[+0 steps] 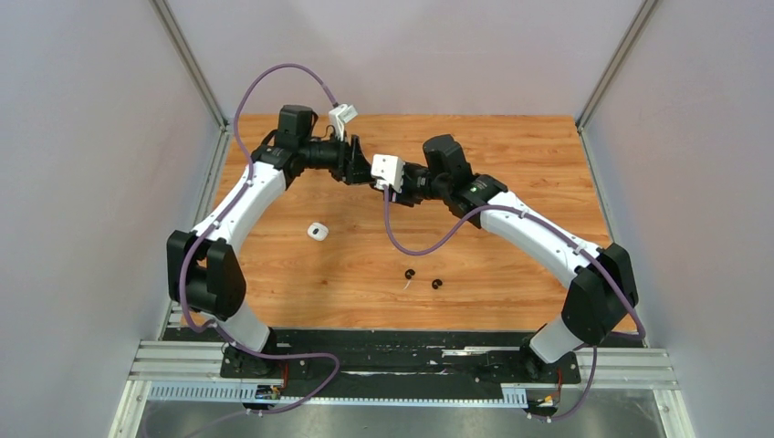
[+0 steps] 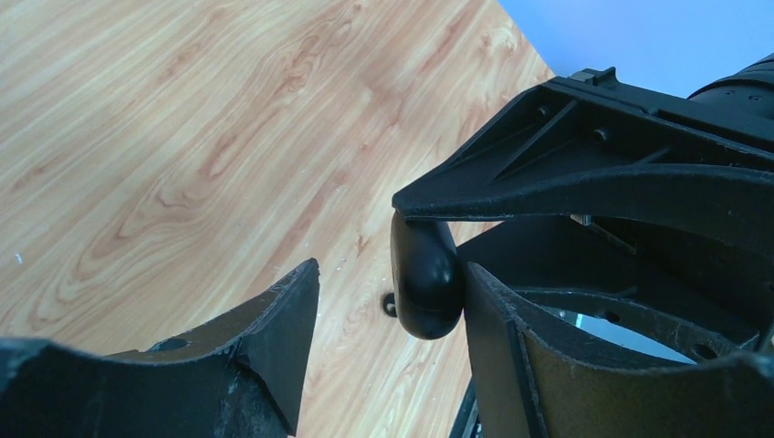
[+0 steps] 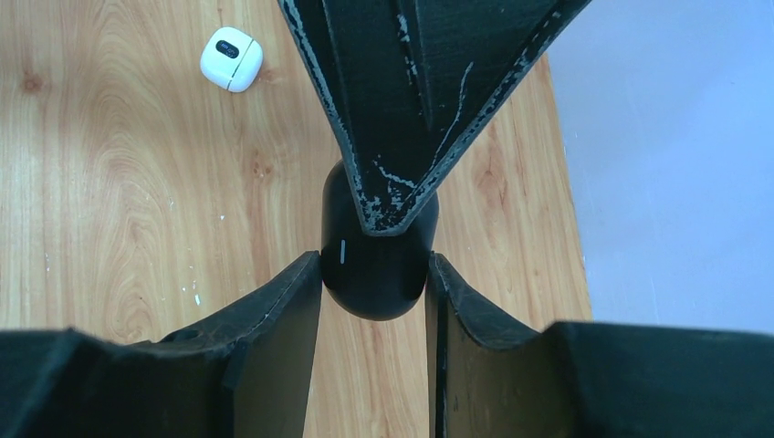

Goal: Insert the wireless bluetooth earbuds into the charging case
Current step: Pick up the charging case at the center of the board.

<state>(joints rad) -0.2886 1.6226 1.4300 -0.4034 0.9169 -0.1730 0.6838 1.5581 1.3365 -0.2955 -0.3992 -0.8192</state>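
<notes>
Right gripper (image 3: 374, 266) clamps the black charging case (image 3: 372, 294) in mid-air. Left gripper (image 2: 391, 274) gapes wide, one finger against the case. Two black earbuds (image 1: 409, 273) lie on the wooden table (image 1: 511, 182), well apart from both grippers.

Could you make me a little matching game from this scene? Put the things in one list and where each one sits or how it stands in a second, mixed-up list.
Things:
1. black case
2. white case
3. two black earbuds
4. left fingers

Places or states:
A. a loose pair lying on the table
B. spread apart
C. pinched between the right fingers, held up off the wood
D. lying alone on the left half of the table

Pairs: 1-C, 2-D, 3-A, 4-B
</notes>
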